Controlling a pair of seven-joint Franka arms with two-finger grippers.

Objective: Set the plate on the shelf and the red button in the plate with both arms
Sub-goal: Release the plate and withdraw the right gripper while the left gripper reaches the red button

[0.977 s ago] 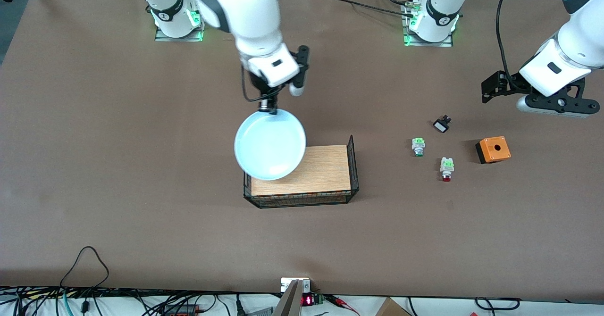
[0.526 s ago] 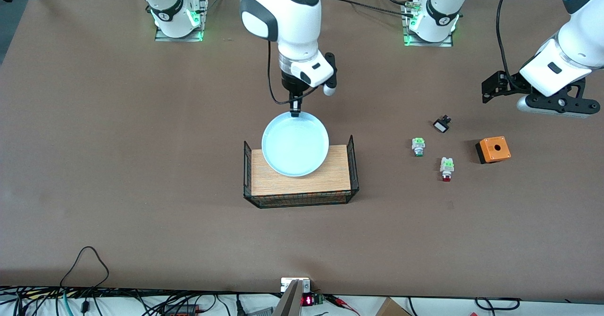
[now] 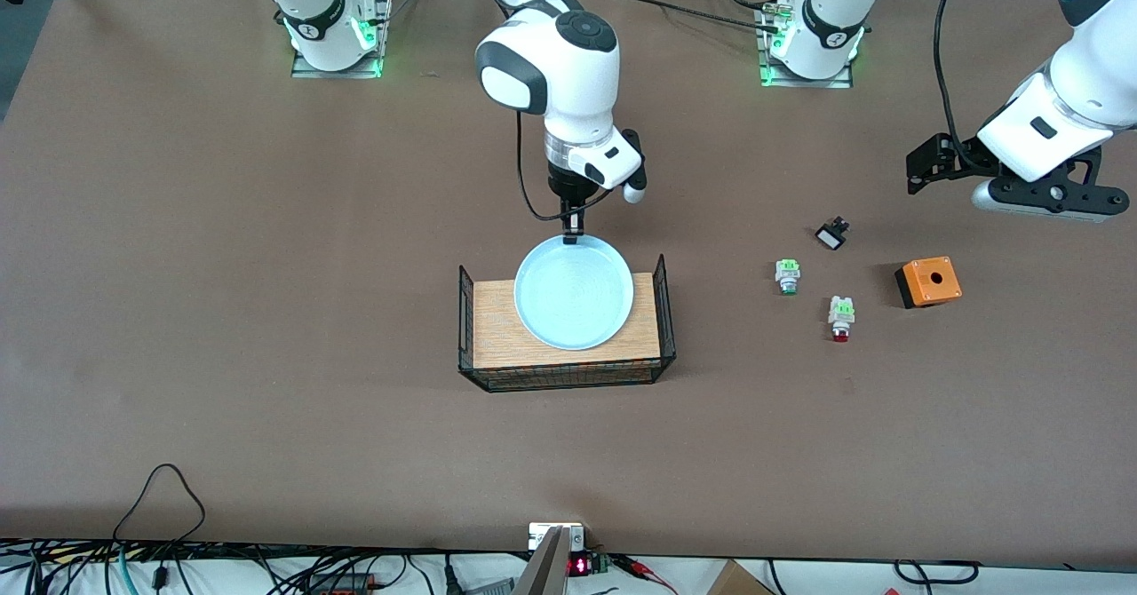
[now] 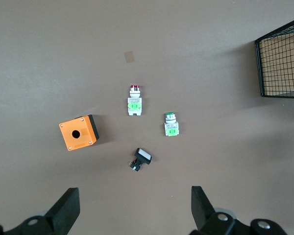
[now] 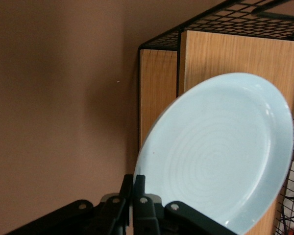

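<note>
My right gripper [image 3: 572, 236] is shut on the rim of the pale light-blue plate [image 3: 575, 293] and holds it over the wooden board in the wire basket [image 3: 663, 297]. In the right wrist view the plate [image 5: 220, 152] shows large above my closed gripper [image 5: 136, 183]. The red button [image 3: 840, 317], whitish with a green block and a red cap, lies on the table toward the left arm's end; it also shows in the left wrist view [image 4: 134, 101]. My left gripper [image 3: 924, 169] is open and empty, up above the table near the orange box [image 3: 928, 281].
A similar switch with a green tip [image 3: 787, 276] and a small black-and-white part [image 3: 832, 234] lie by the red button. In the left wrist view the orange box [image 4: 79, 132], the green-tipped switch [image 4: 171, 125] and the black part [image 4: 140, 159] show, with the basket's corner [image 4: 281, 63].
My right arm has carried the plate toward the left arm's end and lowered it over the basket's board. The left arm has not moved.
</note>
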